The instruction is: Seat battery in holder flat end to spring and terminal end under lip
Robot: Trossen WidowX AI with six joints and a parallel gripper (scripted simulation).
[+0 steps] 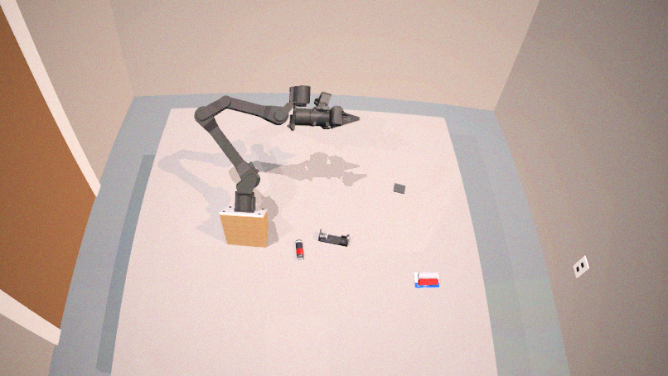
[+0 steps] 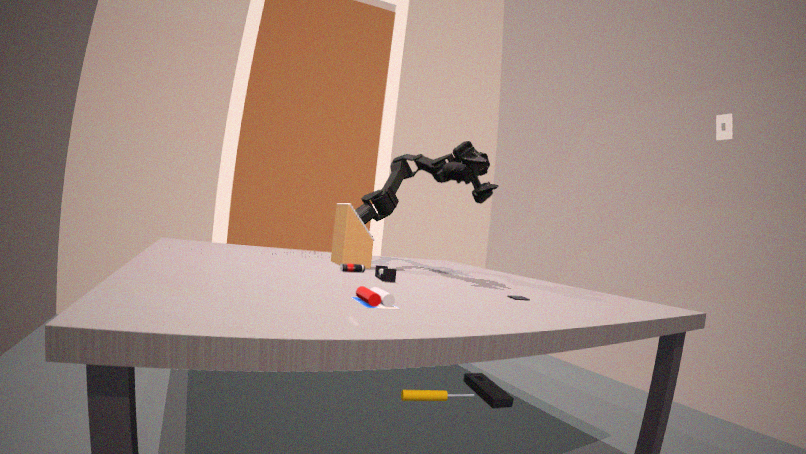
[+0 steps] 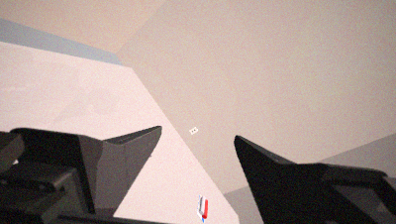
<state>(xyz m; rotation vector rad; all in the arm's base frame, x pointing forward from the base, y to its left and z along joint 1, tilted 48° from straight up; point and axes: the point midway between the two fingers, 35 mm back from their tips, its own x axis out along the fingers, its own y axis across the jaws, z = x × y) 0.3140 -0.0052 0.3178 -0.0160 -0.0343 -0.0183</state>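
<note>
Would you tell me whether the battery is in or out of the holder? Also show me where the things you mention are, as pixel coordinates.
Out: the battery (image 1: 299,249) (image 2: 353,268) lies on its side on the table, with a gap between it and the holder (image 1: 333,239) (image 2: 387,275).

a brown door (image 1: 32,177) (image 2: 310,124) stands in beige walls (image 1: 317,46) (image 2: 609,169) (image 3: 297,74).

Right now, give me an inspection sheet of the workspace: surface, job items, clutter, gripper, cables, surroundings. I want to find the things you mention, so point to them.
Surface: pale table top (image 1: 374,326) (image 2: 253,310), no spills seen.
Job's things: battery (image 1: 299,249) (image 2: 353,267) lying on the table beside the holder (image 1: 333,239) (image 2: 386,274), not seated.
Clutter: red and white cylinders on a flat base; small dark square (image 1: 399,188) (image 2: 517,297). On the floor, yellow-handled screwdriver (image 2: 424,395) and black block (image 2: 488,389).
Gripper: open (image 1: 359,118) (image 3: 198,132), raised, holding nothing.
Cables: nothing seen.
Surroundings: brown door (image 1: 37,186) (image 2: 310,124), wall outlet (image 1: 581,267) (image 3: 193,130), wall switch (image 2: 724,126).
</note>
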